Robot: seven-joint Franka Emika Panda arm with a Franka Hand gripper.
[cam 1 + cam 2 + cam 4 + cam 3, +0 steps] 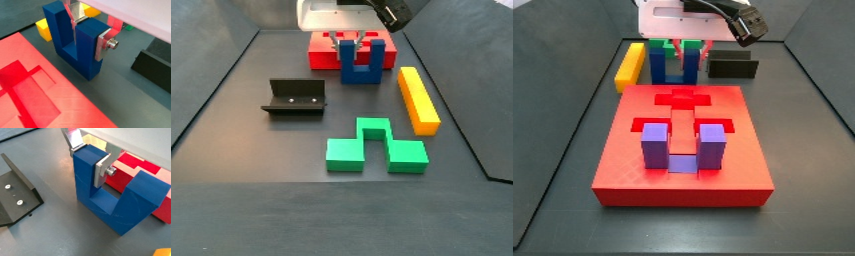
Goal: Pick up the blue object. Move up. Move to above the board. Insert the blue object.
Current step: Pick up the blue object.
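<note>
No brand, label or writing can be read on any item in the four views.

The gripper [85, 30] is low over the bench [251, 130], just beyond the far edge of the board [647, 170] as seen in a side view. Its fingers [101, 170] are clamped on one upright prong of the blue object [110, 193]: a silver plate with a screw head lies flat against that prong's inner face in one wrist view and against its outer face in the other, and the second plate sits on the prong's opposite side. The blue object stands upright, prongs up, with its base at or just above the bench surface; contact with the bench cannot be confirmed. It is beside the board, not over it.

View differences:
- Both wrist views show the finger contact on the prong; the side views do not resolve it.
- A side view shows the purple block [680, 145] standing upright in the near cut-out of the board, and a cross-shaped recess further back. The wrist views show only part of the board [33, 95].
- A side view shows the green block [374, 146] lying near the front of the bench, well apart from the gripper; the other side view and one wrist view show only parts of it.
- The yellow bar [417, 98] lies along the bench beside the board.
- The fixture [294, 98] stands on the bench, apart from the blue object.
</note>
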